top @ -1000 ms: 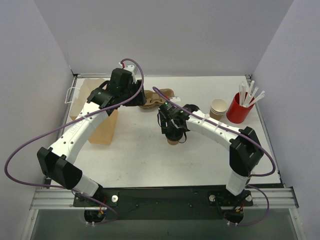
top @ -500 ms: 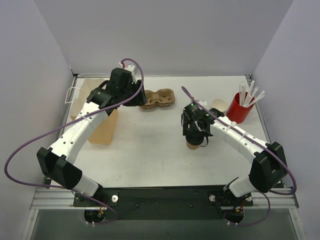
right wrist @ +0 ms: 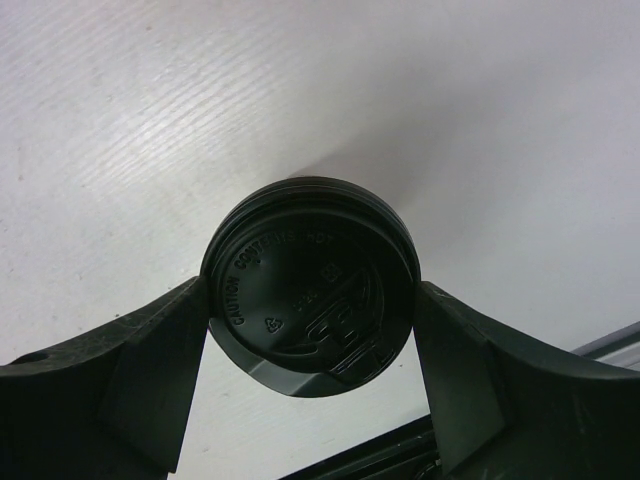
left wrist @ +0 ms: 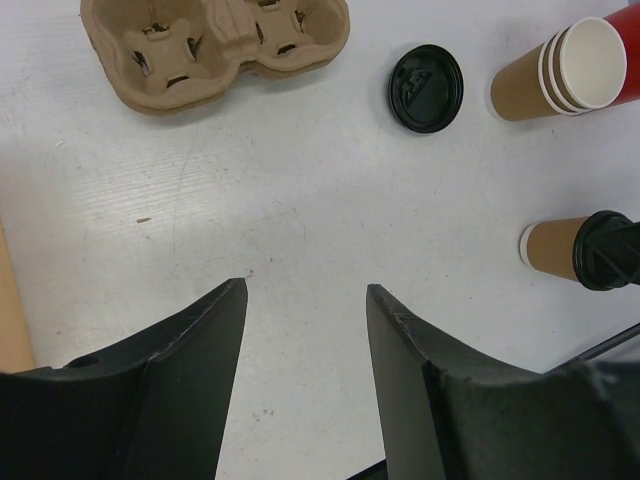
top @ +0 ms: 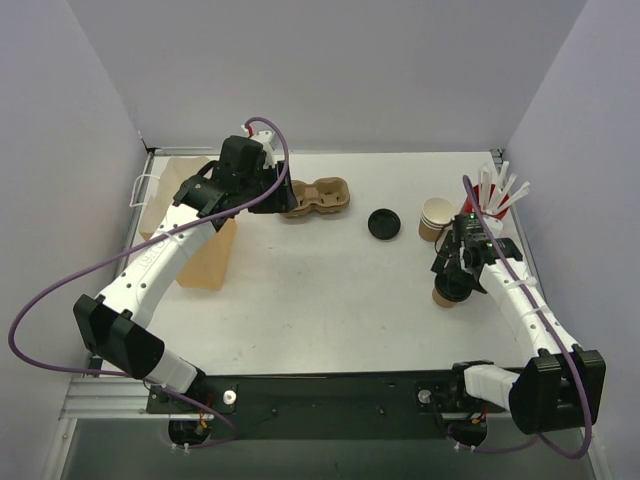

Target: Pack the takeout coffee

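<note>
The takeout coffee (top: 444,296) is a small kraft-brown cup with a black lid (right wrist: 310,280). It is at the right of the table, in front of the cup stack, and shows in the left wrist view (left wrist: 553,249). My right gripper (top: 452,283) is shut on it from above, one finger (right wrist: 150,360) on each side of the lid. My left gripper (top: 268,196) hangs open and holds nothing (left wrist: 305,290), just left of the pulp cup carrier (top: 316,196). The brown paper bag (top: 190,235) stands at the far left under the left arm.
A loose black lid (top: 384,223) lies flat mid-table, also visible from the left wrist (left wrist: 426,87). A stack of unlidded tan cups (top: 436,217) and a red cup of white sticks (top: 478,215) stand at the back right. The carrier (left wrist: 215,45) lies at the back centre.
My right arm has carried the lidded cup from beside the carrier across to the right side of the table, uncovering the loose lid. The left arm has not moved.
</note>
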You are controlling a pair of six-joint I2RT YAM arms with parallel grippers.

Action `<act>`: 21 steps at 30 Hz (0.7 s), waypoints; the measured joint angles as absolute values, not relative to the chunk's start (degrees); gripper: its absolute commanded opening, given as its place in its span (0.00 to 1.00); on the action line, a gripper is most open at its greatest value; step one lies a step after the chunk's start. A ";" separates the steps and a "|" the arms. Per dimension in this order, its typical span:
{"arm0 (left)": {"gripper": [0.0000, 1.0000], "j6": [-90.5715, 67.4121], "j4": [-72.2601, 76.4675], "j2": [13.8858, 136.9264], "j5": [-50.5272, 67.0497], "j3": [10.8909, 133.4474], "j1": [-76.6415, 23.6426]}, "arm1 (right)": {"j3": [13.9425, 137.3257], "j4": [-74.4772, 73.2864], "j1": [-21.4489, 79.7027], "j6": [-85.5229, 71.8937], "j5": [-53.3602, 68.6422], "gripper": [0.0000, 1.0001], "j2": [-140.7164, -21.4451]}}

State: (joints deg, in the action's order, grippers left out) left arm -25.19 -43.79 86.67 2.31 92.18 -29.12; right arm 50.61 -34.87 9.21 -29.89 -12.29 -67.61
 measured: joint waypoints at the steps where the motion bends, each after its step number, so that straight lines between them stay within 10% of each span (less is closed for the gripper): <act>1: 0.61 -25.15 -43.81 86.67 2.42 92.18 -29.12 | 50.19 -34.70 7.29 -29.50 -11.94 0.60 -67.26; 21: 0.62 -24.36 -44.01 85.82 2.81 92.18 -29.12 | 48.99 -33.50 0.40 -27.24 -6.52 0.86 -66.96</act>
State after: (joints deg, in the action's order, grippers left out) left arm -24.36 -44.01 85.82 2.81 92.18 -29.12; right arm 48.99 -33.50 0.40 -27.24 -6.52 -66.96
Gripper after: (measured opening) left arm 0.615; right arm 0.853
